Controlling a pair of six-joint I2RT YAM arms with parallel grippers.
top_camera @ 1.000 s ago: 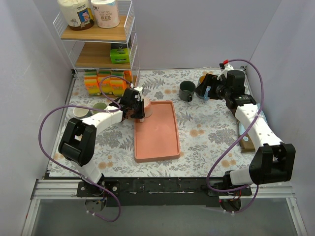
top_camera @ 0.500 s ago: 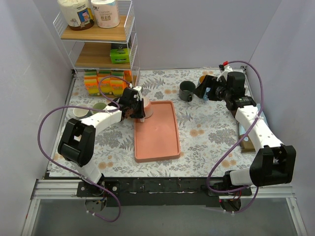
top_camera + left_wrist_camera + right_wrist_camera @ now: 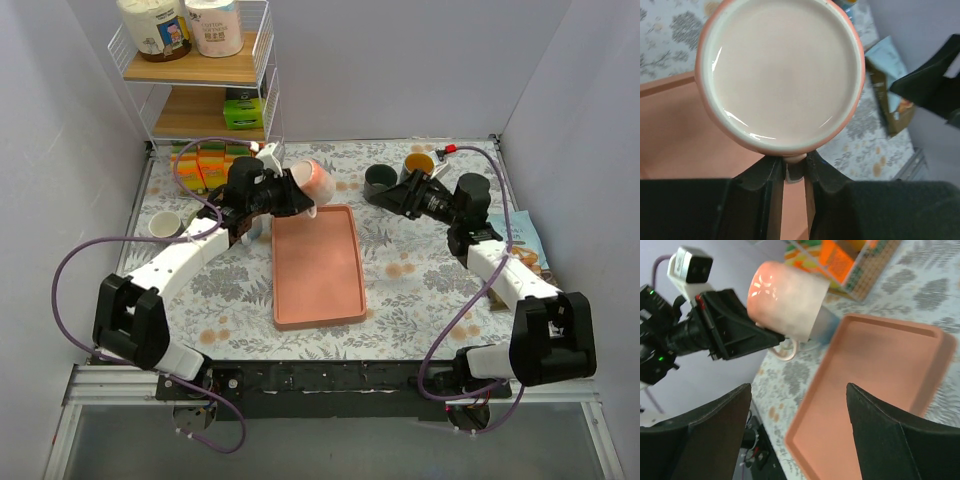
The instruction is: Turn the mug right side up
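Observation:
My left gripper [image 3: 290,197] is shut on the handle [image 3: 794,161] of the pink mug [image 3: 316,178]. It holds the mug in the air, tipped on its side, over the far left corner of the salmon tray [image 3: 318,275]. In the left wrist view a round, cream end of the mug [image 3: 782,75] fills the frame; I cannot tell whether it is the mouth or the base. The right wrist view shows the mug [image 3: 787,300] side-on above the tray [image 3: 885,390]. My right gripper [image 3: 400,195] points at it from the right, open and empty.
A dark mug [image 3: 379,181] and a yellow cup [image 3: 418,162] stand at the back, close to the right gripper. Small cups [image 3: 162,224] sit at the left. Orange sponge packs [image 3: 200,165] lie under the wire shelf rack [image 3: 200,70]. A packet [image 3: 522,240] lies at the right edge.
The left arm has lifted the mug off the tray's corner and tipped it onto its side. The right arm has tilted its gripper up and moved left to face the tray.

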